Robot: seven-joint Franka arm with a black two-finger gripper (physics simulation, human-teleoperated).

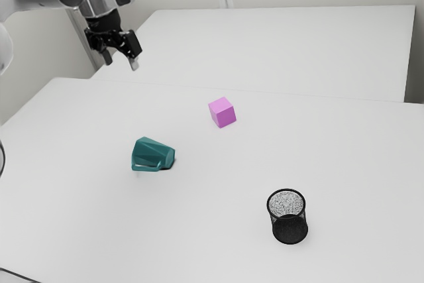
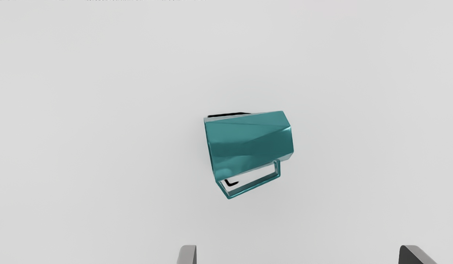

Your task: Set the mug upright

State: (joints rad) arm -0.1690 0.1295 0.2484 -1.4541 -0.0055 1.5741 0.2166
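Observation:
High above the table, at the exterior view's upper left, the black gripper [image 1: 121, 64] hangs with nothing between its fingers. Its fingertips stand wide apart in the wrist view, where the gripper [image 2: 298, 255] is open. A teal faceted mug [image 1: 152, 154] lies on its side on the table, its base toward the exterior view's right and its handle toward that view's near edge. In the wrist view the mug [image 2: 250, 143] lies beyond the fingertips, untouched, with its handle on the side nearer the fingers.
On the white table [image 1: 179, 236], a pink-purple cube [image 1: 222, 113] sits farther back than the mug, toward the exterior view's right. A black mesh cup [image 1: 289, 218] stands upright near the front right of that view. Another white surface [image 1: 285, 48] lies behind.

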